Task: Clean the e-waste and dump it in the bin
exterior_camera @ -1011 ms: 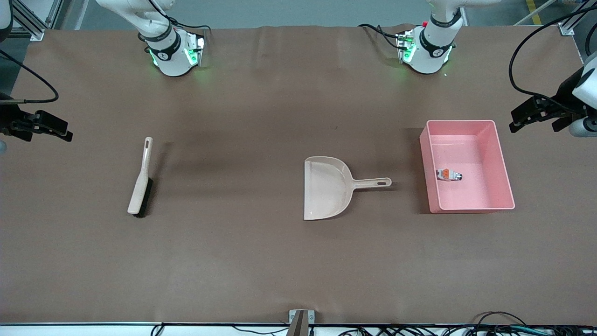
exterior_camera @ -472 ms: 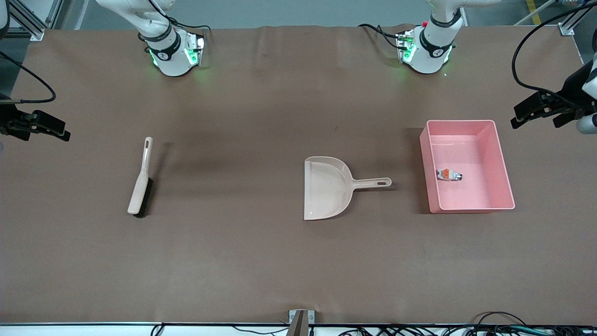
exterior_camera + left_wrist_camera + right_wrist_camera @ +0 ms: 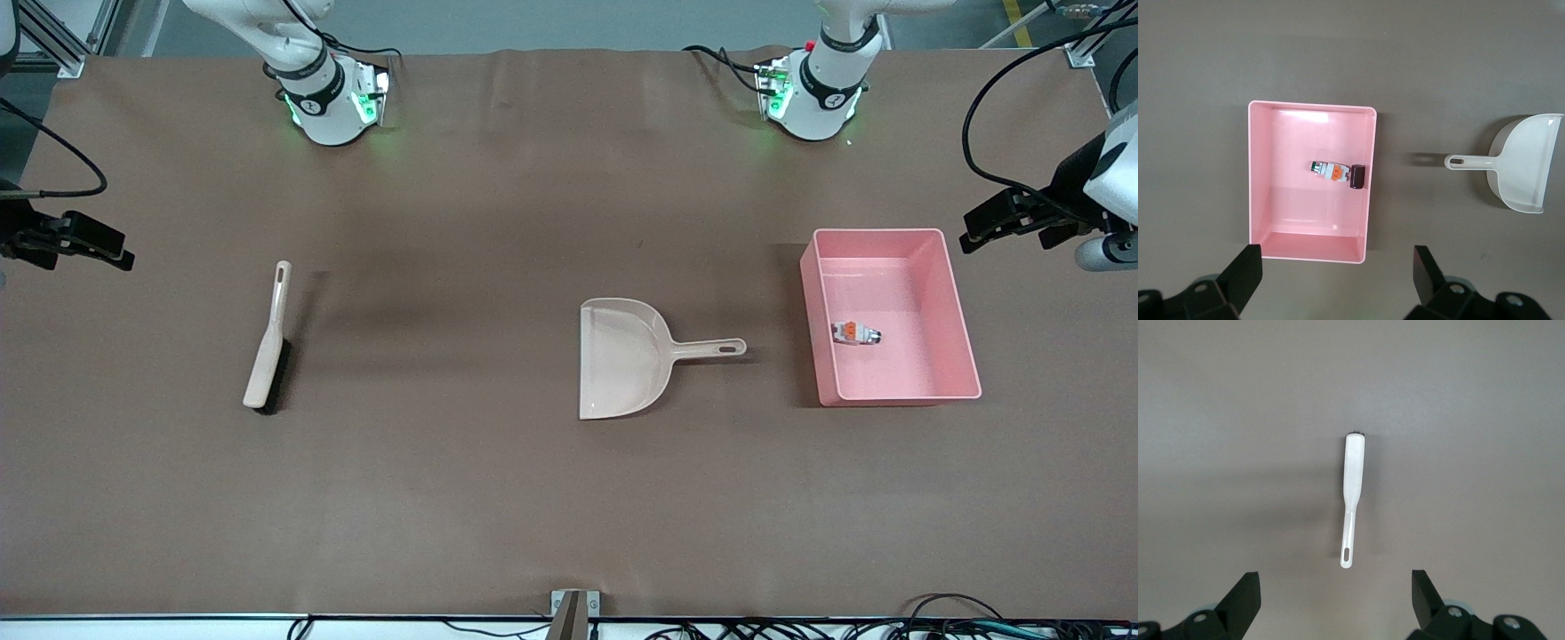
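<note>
**Pincers released and raised at both bench ends, e-waste already in the bin**

Pincers on both arms stand released and hold nothing. The left pincer (image 3: 982, 229) hangs in the air at the left arm's end of the bench (image 3: 498, 498), just beside the bin's (image 3: 963, 320) corner nearest the robot bases; its two dark fingers (image 3: 1245, 275) show wide apart in the left wrist view. The right pincer (image 3: 111, 249) hangs at the right arm's end of the bench, well apart from the brush (image 3: 268, 342), and its fingers (image 3: 1245, 600) are likewise spread wide in the right wrist view.

The front view shows the whole layout: brush toward the right arm's end, beige dustpan (image 3: 618, 356) near the middle with its handle pointing at the bin, and the pink bin toward the left arm's end. In that view the e-waste (image 3: 855, 332) reads only as one small pale speck with an orange mark on the bin floor.

The left wrist view looks straight down into the bin (image 3: 1261, 187) and separates the e-waste into two pieces: a white part (image 3: 1328, 169) with green and orange marks, and a small black block (image 3: 1357, 176) touching its end, close against one long wall. The dustpan (image 3: 1525, 163) lies beside the bin, apart from it.

The right wrist view shows only the brush (image 3: 1353, 487) lying alone on bare bench, a pale handle with a hanging slot at its end and dark bristles barely visible at the head.
</note>
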Robot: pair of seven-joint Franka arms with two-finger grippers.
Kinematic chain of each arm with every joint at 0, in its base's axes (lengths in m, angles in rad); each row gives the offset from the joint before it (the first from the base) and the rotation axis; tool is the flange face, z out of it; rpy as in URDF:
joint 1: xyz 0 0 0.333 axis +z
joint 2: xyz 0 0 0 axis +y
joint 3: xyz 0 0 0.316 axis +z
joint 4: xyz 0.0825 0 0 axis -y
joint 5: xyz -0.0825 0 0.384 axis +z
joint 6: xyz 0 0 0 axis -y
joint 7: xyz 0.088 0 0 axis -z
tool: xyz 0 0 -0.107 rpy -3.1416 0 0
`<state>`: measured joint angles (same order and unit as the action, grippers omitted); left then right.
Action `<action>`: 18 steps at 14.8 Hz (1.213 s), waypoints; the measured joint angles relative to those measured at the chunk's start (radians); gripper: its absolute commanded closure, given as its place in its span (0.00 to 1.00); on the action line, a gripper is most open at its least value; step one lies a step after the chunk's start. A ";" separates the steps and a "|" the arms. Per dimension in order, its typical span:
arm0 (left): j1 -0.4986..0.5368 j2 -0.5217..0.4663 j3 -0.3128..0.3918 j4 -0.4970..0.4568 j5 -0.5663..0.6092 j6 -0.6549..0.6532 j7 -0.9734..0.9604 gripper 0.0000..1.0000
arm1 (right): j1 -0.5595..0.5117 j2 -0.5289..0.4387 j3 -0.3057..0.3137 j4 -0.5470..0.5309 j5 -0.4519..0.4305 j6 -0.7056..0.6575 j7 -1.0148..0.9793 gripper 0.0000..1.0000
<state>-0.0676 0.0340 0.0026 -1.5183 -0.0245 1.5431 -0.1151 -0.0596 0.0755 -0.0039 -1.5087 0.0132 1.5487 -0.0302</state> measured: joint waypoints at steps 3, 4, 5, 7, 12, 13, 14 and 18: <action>-0.001 0.000 0.000 0.000 0.000 -0.001 0.000 0.00 | 0.000 0.002 0.000 -0.020 0.000 0.025 0.000 0.00; -0.001 0.000 -0.001 0.001 0.000 -0.001 0.000 0.00 | 0.000 0.002 0.000 -0.023 0.000 0.030 0.000 0.00; -0.001 0.000 -0.001 0.003 0.000 -0.001 0.002 0.00 | 0.000 0.002 0.000 -0.025 0.000 0.030 0.000 0.00; 0.000 0.000 0.000 0.009 0.000 -0.001 0.012 0.00 | 0.000 0.002 0.000 -0.032 0.000 0.032 0.000 0.00; 0.002 0.000 0.000 0.039 0.000 -0.001 0.034 0.00 | 0.000 0.002 -0.001 -0.042 0.000 0.043 0.000 0.00; 0.002 0.000 0.000 0.039 0.000 -0.001 0.034 0.00 | 0.000 0.002 0.000 -0.043 0.000 0.043 0.000 0.00; 0.001 0.000 0.000 0.039 0.000 -0.001 0.034 0.00 | 0.000 0.002 0.000 -0.044 0.000 0.044 0.000 0.00; -0.002 0.003 -0.001 0.039 0.000 -0.004 0.034 0.00 | 0.000 0.002 0.000 -0.046 0.000 0.042 0.000 0.00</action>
<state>-0.0693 0.0371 0.0019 -1.4790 -0.0245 1.5388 -0.0813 -0.0591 0.0779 -0.0035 -1.5543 0.0132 1.5905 -0.0299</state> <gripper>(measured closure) 0.000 0.000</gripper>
